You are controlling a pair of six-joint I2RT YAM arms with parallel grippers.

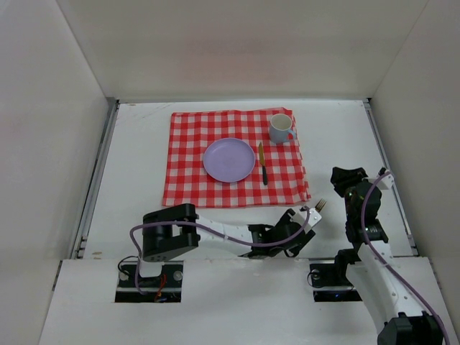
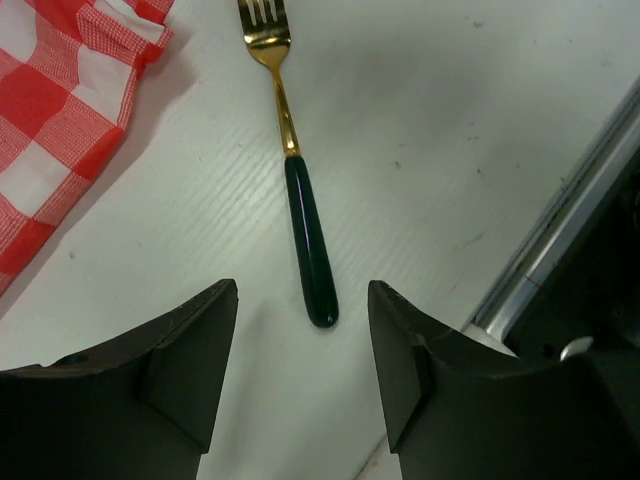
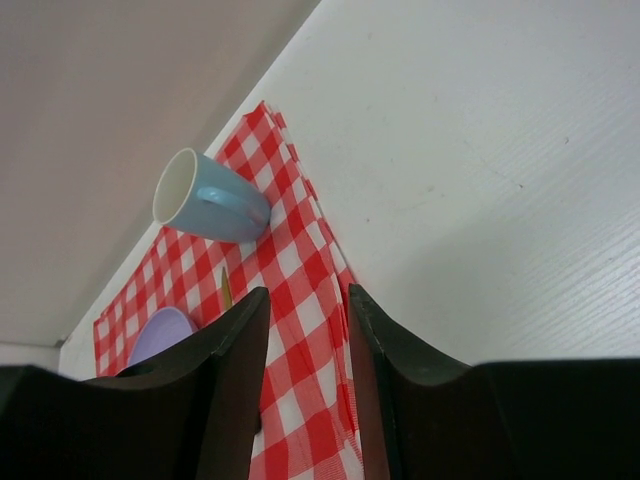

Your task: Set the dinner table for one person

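The left claw [image 2: 302, 292] hangs wide open by the handle of the fork [image 2: 310, 250] on the counter [image 1: 338, 136]. Next it should drop and pinch it. The right claw [image 3: 308, 295] is open, empty.

Top view looks down from behind — wrist views, low and close, share the cloth [image 3: 300, 250].

Open dinner table [image 1: 338, 144] right of cloth [image 1: 188, 154]; fork [image 2: 308, 235] nearby.

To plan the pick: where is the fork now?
Left wrist view: the fork lies on the bare table, right of the checked cloth, just ahead of the left gripper.
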